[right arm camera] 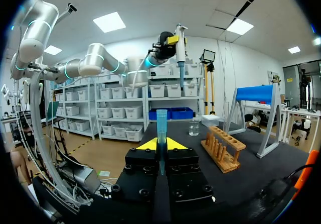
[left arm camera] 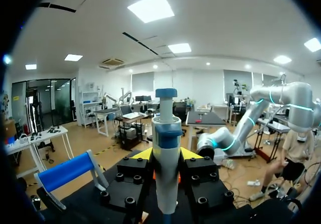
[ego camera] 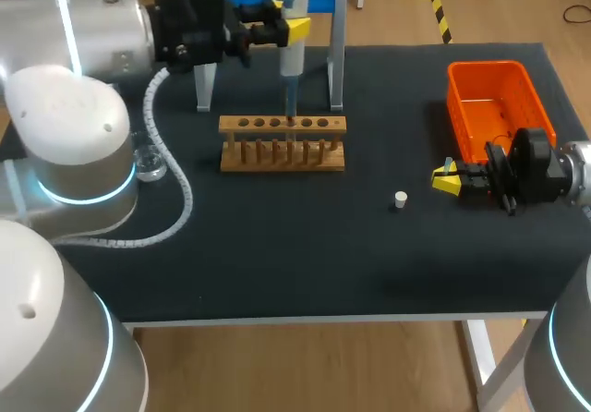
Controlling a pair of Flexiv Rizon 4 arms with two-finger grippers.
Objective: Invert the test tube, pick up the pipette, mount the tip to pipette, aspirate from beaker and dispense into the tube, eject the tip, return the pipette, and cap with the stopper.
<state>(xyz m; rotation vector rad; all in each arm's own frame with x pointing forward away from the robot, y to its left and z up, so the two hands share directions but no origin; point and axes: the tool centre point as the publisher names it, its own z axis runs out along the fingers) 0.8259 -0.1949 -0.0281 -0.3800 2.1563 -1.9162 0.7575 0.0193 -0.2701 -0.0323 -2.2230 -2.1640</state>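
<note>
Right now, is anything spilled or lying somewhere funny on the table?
Nothing looks spilled or broken. Only the little white stopper sits alone on the dark table, apart from the wooden rack. It probably just awaits capping.

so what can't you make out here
- Head view: beaker half hidden by the left arm; fill unclear.
- Head view: lower end of the pipette over the rack, too small to tell if it enters a tube.
- Right wrist view: lower end of the blue tube hidden inside the right end effector.
</note>
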